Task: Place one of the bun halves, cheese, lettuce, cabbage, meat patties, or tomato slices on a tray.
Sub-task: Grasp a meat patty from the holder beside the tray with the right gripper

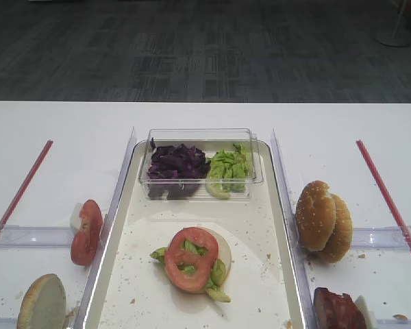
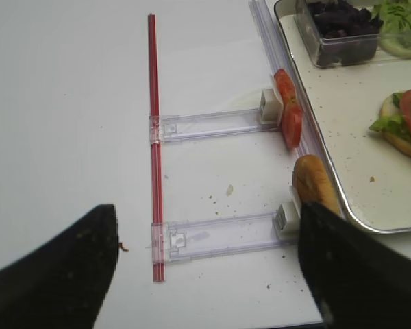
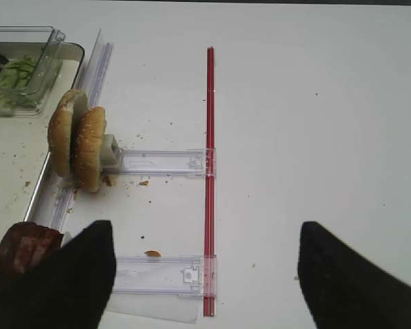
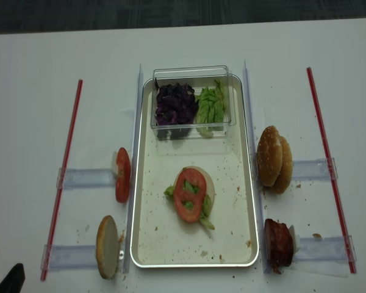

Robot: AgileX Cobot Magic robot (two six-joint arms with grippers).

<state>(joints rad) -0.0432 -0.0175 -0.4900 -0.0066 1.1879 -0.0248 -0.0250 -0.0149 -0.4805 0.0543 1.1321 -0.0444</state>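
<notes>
Standing on edge in clear holders beside the tray [image 4: 250, 183], the bun halves [image 4: 276, 160] and meat patties [image 4: 279, 244] are presented for easy pinching. Both the right gripper [image 3: 202, 274] and the left gripper [image 2: 205, 274] are held wide apart, empty, over bare table.

Bright even overhead light, soft faint shadows, slightly soft focus

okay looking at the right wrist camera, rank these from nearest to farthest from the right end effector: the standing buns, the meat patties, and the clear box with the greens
1. Meat patties: lower left, right beside the left finger of the right end effector.
2. Bun halves: farther up on the left, standing on edge at the tray's rim.
3. Clear box: far upper-left corner, on the tray.
</notes>
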